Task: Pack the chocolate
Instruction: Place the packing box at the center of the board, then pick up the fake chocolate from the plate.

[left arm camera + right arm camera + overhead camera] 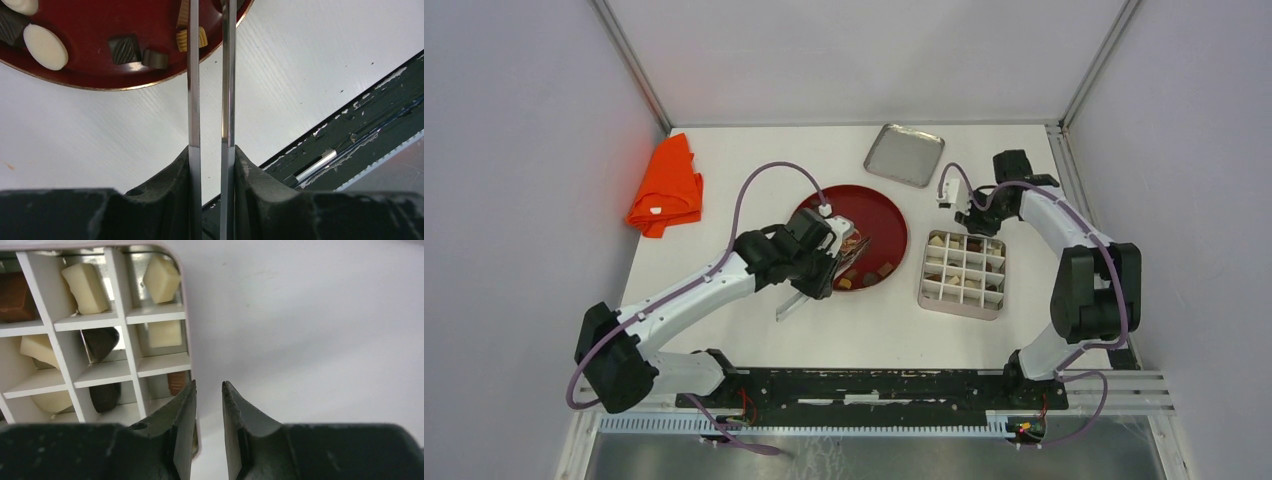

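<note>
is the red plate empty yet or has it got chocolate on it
Not empty: the red plate holds several chocolate pieces, cream, dark and tan, near its rim.

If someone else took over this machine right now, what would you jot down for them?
Left gripper: fingers shut on metal tongs, tips over the red plate.
Right gripper: fingers open, empty, at the divided box's edge.
Done: many box compartments hold chocolate.
Left: several pieces on the plate still to move into the box.
</note>
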